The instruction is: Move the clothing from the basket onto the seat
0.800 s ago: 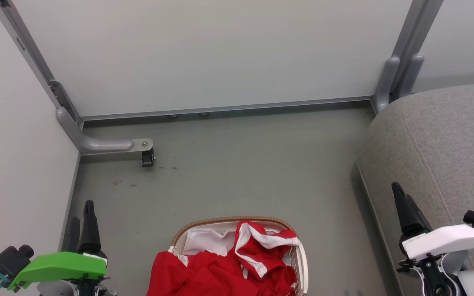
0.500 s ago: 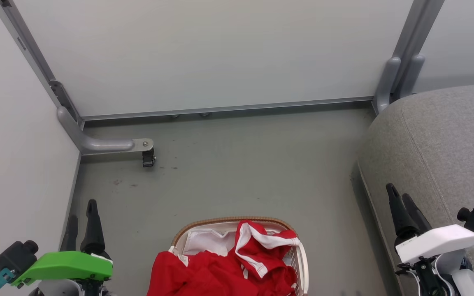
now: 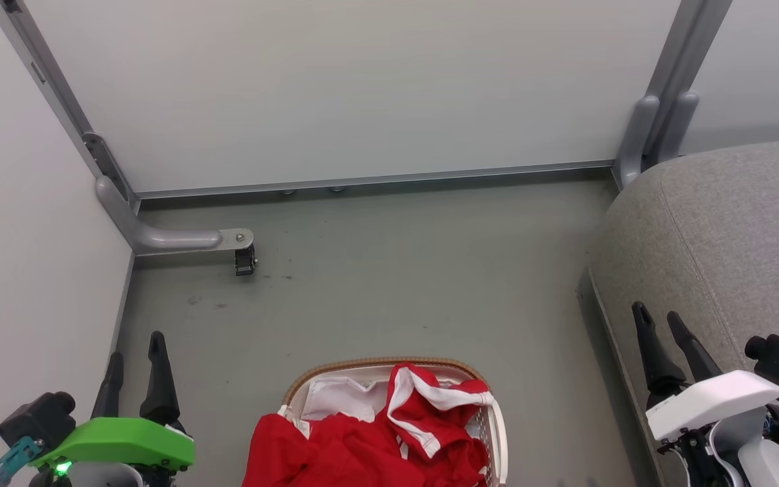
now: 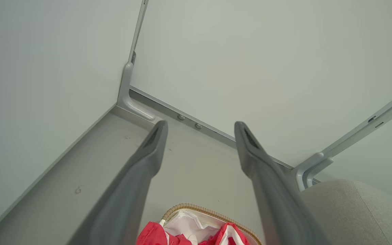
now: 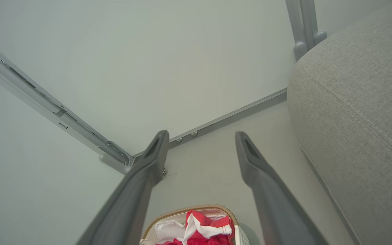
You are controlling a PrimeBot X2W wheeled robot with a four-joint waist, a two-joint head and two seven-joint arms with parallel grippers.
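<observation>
**Soft red clothing waiting in the basket, both grippers spread and empty**

The clothing (image 3: pixel 369 439) is lying heaped in the basket (image 3: pixel 376 363) at 6 o'clock in the head view, one fold spilling over the rim toward 7 o'clock. It is looking light, limp and easy to bunch. It is likely going to sag and trail when lifted, so a high crest of fabric is the better place to pinch. The raised fold with the white trim (image 3: pixel 416 433) is offering that, well above the white liner sheet (image 3: pixel 335 399), which should be staying behind.

The left gripper (image 3: pixel 135 346) is hovering at 8 o'clock over the floor (image 3: pixel 396 270), its fingers standing apart and holding nothing. The right gripper (image 3: pixel 656 312) is hanging at 4 o'clock against the edge of the seat (image 3: pixel 734 237), likewise spread and empty.

Counting: one basket, one seat, two grippers, and what seem to be two garments — one plain red, one trimmed in white — though the tangle is making that a judgement.
</observation>
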